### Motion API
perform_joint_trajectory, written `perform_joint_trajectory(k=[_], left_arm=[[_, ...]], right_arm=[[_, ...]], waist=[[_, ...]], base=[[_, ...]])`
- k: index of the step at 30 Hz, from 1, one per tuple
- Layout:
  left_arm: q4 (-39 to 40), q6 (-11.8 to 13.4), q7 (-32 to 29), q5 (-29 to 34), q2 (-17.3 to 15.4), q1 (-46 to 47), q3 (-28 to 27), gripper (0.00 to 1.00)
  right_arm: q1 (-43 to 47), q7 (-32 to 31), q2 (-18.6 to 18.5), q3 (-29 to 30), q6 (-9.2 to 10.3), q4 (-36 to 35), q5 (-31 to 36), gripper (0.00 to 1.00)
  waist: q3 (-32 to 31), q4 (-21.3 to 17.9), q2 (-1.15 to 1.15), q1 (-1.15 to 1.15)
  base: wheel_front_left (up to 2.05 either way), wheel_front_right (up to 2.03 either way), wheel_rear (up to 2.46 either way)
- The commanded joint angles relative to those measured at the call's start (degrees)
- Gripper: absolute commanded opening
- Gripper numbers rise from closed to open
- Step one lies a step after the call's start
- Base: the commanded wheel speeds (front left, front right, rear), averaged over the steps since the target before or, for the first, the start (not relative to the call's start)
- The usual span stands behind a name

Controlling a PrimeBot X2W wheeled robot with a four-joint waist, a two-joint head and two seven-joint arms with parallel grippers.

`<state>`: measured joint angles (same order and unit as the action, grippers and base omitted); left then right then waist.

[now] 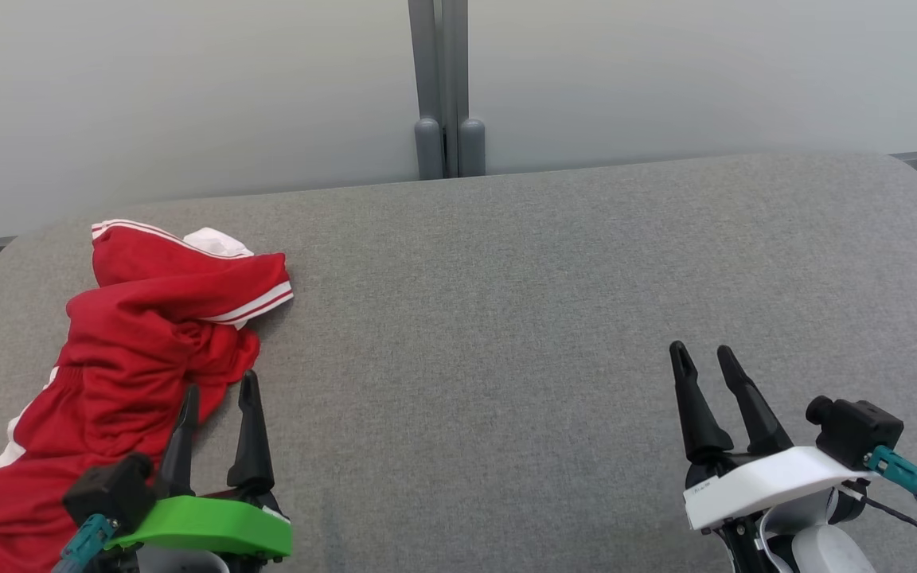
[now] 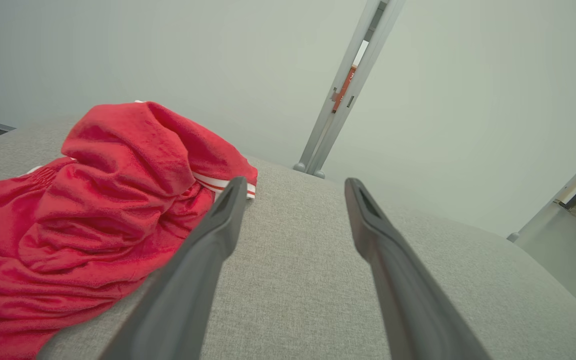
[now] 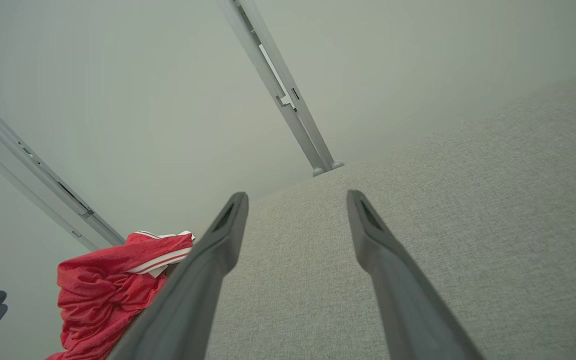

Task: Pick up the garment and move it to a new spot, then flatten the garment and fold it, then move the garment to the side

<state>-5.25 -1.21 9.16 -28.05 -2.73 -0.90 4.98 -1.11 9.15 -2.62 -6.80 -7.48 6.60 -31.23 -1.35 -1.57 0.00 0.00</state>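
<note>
On the worktop, at left, red garment: soft, light, limp. Best pinched at the bunched near edge by left tool, wide, empty; right tool likewise.

Red white-striped garment lies crumpled at cushion's left.

Red white-striped garment, grey cushion

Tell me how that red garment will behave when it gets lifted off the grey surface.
The red garment is crumpled in soft folds, so it will likely hang limp and unfold from a single pinch. Its thin fabric suggests it is light and perhaps slippery. Pushed, it would probably bunch, not slide.
</note>
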Motion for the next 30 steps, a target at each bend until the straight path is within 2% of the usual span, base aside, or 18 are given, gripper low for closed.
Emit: perform_joint_trajectory(k=[1, 21, 30], left_arm=[[0.9, 0.3, 0.5, 1.4, -0.2, -0.3, 0.1, 1.00], [-1.1, 0.3, 3.1, 11.1, -0.2, -1.8, 2.4, 1.00], [-1.2, 1.2, 4.2, 15.0, -0.3, -2.2, 2.8, 1.00]], right_arm=[[0.3, 0.5, -0.3, -0.3, -0.01, -0.8, 1.6, 1.00], [1.6, 3.2, -0.3, -2.0, -0.02, 2.1, 9.8, 1.00], [1.9, 4.2, -0.3, -3.0, -0.02, 1.9, 13.4, 1.00]], waist=[[0.0, 0.0, 0.00, 0.00], [-1.1, -0.5, 0.00, 0.00], [-1.3, -0.7, 0.00, 0.00]], base=[[0.00, 0.00, 0.00], [0.00, 0.00, 0.00], [0.00, 0.00, 0.00]])
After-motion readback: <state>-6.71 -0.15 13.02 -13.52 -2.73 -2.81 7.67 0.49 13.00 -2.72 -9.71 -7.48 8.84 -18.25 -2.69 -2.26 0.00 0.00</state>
